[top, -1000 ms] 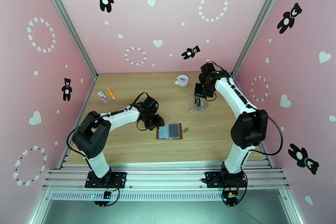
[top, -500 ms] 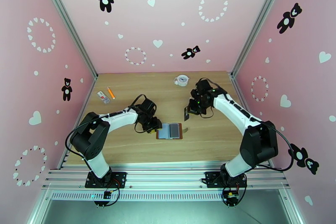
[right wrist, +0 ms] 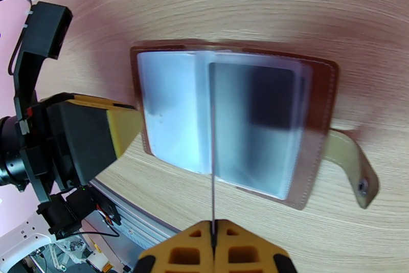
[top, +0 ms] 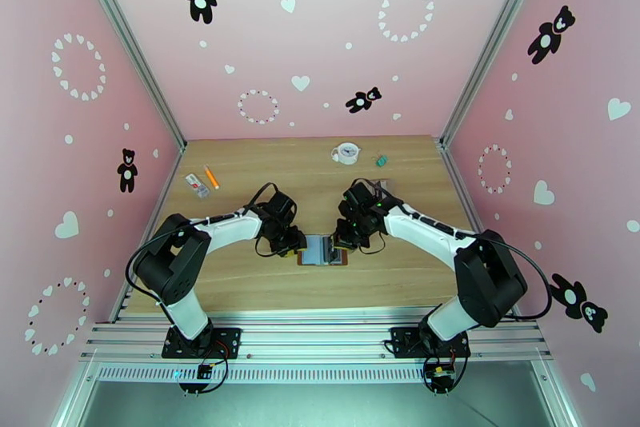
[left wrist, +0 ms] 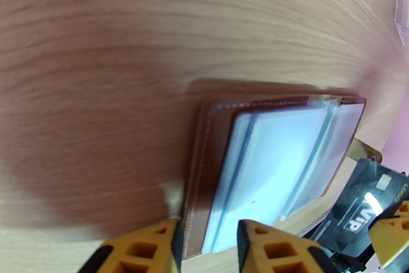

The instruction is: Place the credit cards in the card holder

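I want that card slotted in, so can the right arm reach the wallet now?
Probably yes: the right gripper, shut on a card, hangs over the open wallet; the left gripper sits only at its edge.

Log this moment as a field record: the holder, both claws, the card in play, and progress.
card holder: open flat on the table, strap out to one side
left claw: jaws straddle the card holder's edge; firm grip not certain
right claw: shut on a dark credit card
card pose: edge-on above the middle of the clear sleeves; contact unclear
progress: this card not yet in a sleeve
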`<state>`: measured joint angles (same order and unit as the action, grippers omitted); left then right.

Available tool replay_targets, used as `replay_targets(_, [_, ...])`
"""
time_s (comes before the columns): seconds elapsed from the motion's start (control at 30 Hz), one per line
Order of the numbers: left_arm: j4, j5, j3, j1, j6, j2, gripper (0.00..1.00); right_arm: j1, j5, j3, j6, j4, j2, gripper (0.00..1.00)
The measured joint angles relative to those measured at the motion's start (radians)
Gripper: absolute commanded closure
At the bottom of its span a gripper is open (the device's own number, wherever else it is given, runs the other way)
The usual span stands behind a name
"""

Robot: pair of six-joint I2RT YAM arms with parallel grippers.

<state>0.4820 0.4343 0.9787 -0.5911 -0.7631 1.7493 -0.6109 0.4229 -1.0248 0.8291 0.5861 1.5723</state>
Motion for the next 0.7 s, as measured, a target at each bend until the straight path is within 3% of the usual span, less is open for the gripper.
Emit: replay_targets(0.7, [0.0,0.007,0.008,0.0,0.004,0.029,0.69,-0.031,0.0,-0.002,0.043,-0.109,0.116,1.0])
